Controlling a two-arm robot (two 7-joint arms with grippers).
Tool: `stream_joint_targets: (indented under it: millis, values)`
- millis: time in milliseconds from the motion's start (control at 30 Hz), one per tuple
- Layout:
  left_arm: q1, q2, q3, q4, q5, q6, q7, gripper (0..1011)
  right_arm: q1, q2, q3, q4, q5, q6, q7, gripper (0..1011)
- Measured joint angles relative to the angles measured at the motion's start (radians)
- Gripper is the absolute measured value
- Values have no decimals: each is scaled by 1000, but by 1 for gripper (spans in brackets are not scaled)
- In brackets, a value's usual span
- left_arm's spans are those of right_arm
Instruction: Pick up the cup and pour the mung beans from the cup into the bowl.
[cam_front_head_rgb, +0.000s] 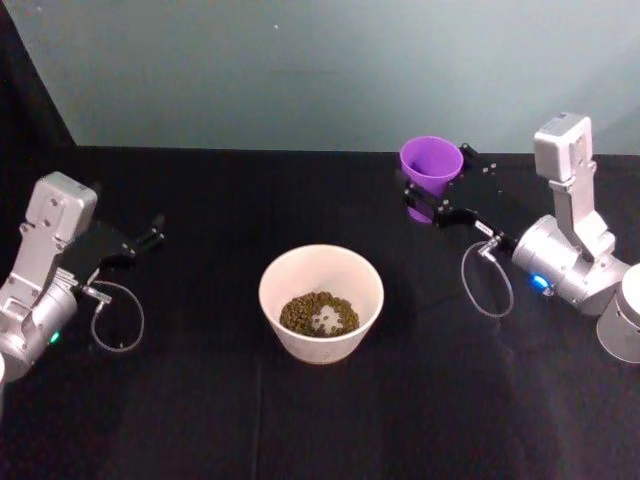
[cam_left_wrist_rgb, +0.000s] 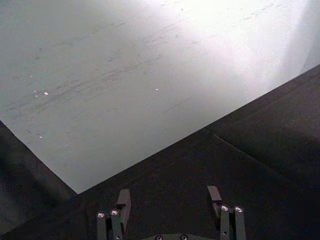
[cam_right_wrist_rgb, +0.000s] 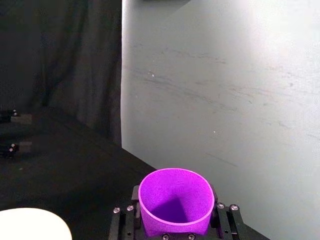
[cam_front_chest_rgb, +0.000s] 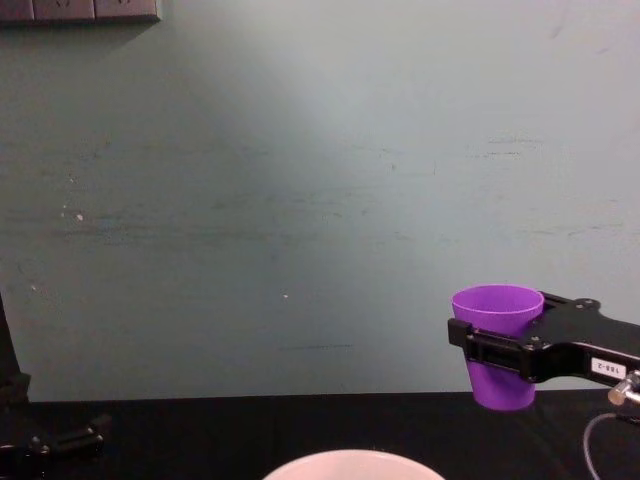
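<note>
Black cloth (cam_front_head_rgb: 300, 420) is covering the table, w/ a crease running thru it. Pale grey-green wall (cam_front_chest_rgb: 300, 200) is standing behind; poss. socket plates (cam_front_chest_rgb: 80, 10) at its top.

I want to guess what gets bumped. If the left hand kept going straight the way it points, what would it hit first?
Probably nothing on the table. The left hand, open, points over bare black cloth toward the pale wall behind. The wall looks like the first thing, though its distance is unclear.

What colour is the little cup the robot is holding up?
Bright purple. The cup shows best in the chest view, clamped in the right gripper.
</note>
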Motion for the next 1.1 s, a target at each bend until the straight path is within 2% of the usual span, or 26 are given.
stream_joint_targets:
  millis: [133,200,300,367,433,633,867,1100]
  values:
    - [0,0,0,0,0,0,0,1000,0,1,-1,0,-3,-1,-1,746]
    - [0,0,0,0,0,0,0,1000,0,0,0,2,10,0,8,746]
    - [0,0,0,0,0,0,0,1000,7,1,-2,27,43,-11,51,746]
    - [0,0,0,0,0,0,0,1000,14,2,-3,61,82,-23,93,746]
    - [0,0,0,0,0,0,0,1000,15,2,-3,69,89,-25,101,746]
    - [0,0,0,0,0,0,0,1000,25,10,-13,157,144,-65,175,746]
    - [0,0,0,0,0,0,0,1000,21,15,-19,205,172,-93,201,746]
    - [0,0,0,0,0,0,0,1000,12,19,-31,237,164,-115,200,746]
